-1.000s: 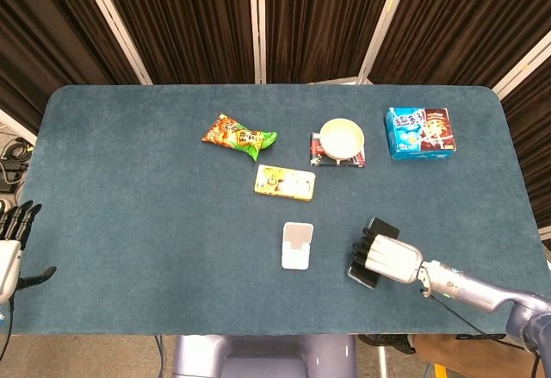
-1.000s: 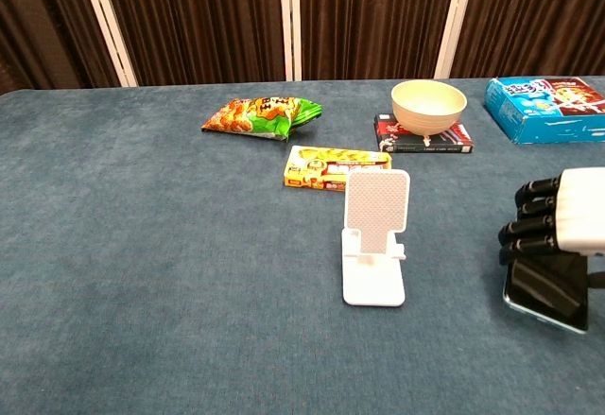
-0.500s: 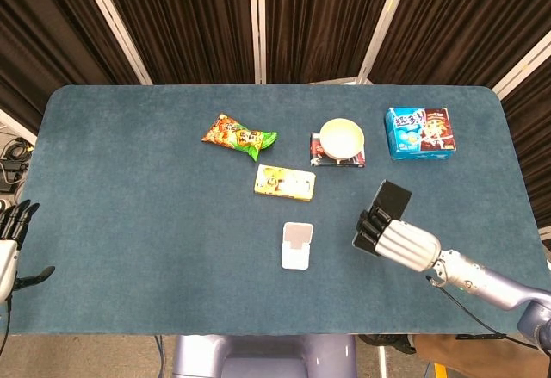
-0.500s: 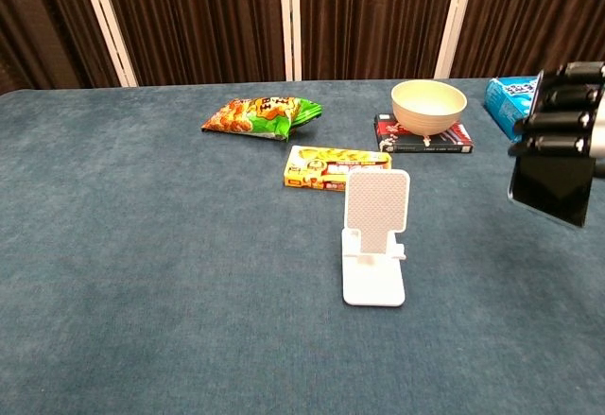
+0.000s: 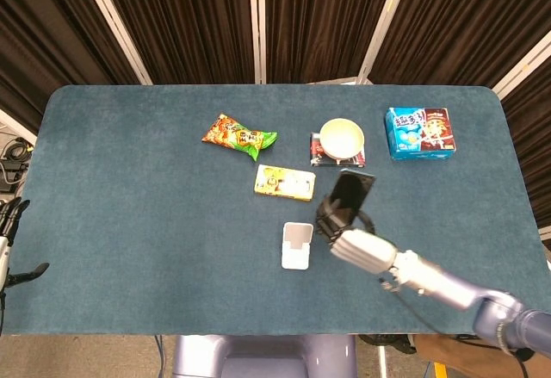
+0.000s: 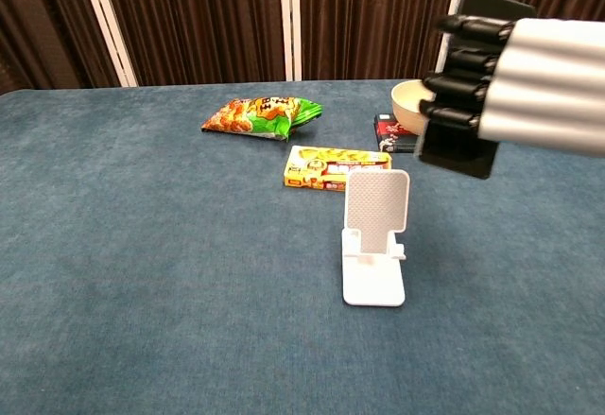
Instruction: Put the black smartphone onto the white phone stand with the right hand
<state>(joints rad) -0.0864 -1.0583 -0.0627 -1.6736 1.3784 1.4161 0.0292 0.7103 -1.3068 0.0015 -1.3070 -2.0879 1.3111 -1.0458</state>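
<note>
The white phone stand (image 5: 298, 245) (image 6: 375, 235) stands upright near the table's front middle, nothing on it. My right hand (image 5: 353, 238) (image 6: 529, 84) grips the black smartphone (image 5: 348, 192) (image 6: 461, 155) in the air, above and just to the right of the stand. The phone is held roughly upright, its top edge sticking out past the fingers. My left hand (image 5: 9, 232) hangs off the table's left edge with fingers apart, holding nothing.
Behind the stand lie a yellow snack box (image 5: 284, 182) (image 6: 337, 167) and a green-orange chip bag (image 5: 240, 135) (image 6: 261, 115). A cream bowl (image 5: 342, 139) (image 6: 416, 103) sits on a dark packet; a blue box (image 5: 419, 133) lies at the back right.
My right hand has lifted the smartphone off the table and carried it left and up, from the right front area to just beside the stand. The left hand has barely shifted.
</note>
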